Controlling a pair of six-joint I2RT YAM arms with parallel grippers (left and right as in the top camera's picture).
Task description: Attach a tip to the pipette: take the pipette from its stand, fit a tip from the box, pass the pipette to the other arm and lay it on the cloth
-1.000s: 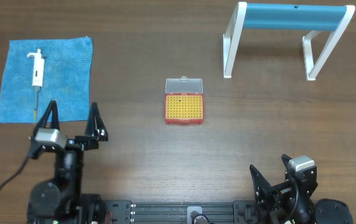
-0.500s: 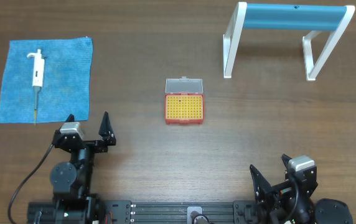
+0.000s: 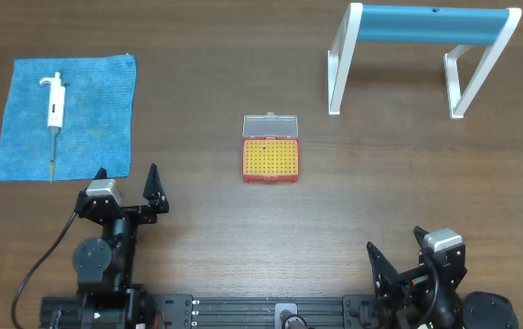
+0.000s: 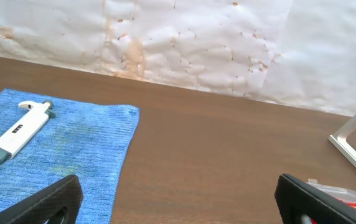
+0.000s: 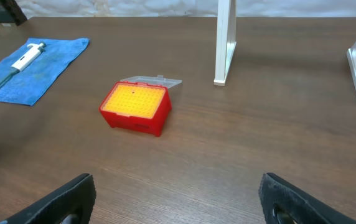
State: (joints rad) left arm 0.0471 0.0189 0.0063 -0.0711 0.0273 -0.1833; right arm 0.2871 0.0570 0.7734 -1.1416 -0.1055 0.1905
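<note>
Dark wood-grain table (image 3: 380,183) was pretty much the whole scene, with a stained whitish wall (image 4: 196,43) behind it in the left wrist view. The blue cloth (image 3: 97,119) lay flat at the far left of the table, and the pipette (image 3: 54,105) was lying on it. It sat near the cloth's left side, white body flat, with its thin end pointing back toward the arms and reaching the cloth's near edge.

The left gripper (image 3: 126,175) sat just off the cloth's near right corner, not touching it or the pipette. Its jaws were spread wide with nothing between them, and in its own wrist view the two black fingers sat at opposite corners.

The tip box (image 3: 271,157) sat around the middle of the table, well apart from both arms. It had a red base and a yellow rack on top, and its clear lid (image 3: 270,123) was flipped back on the far side.

The stand (image 3: 426,23), white legs with a blue bar across the top, stood at the far right.

The right gripper (image 3: 397,247) was up high by its own base at the near right, well away from the box and stand. Its jaws were wide apart too, holding nothing.
</note>
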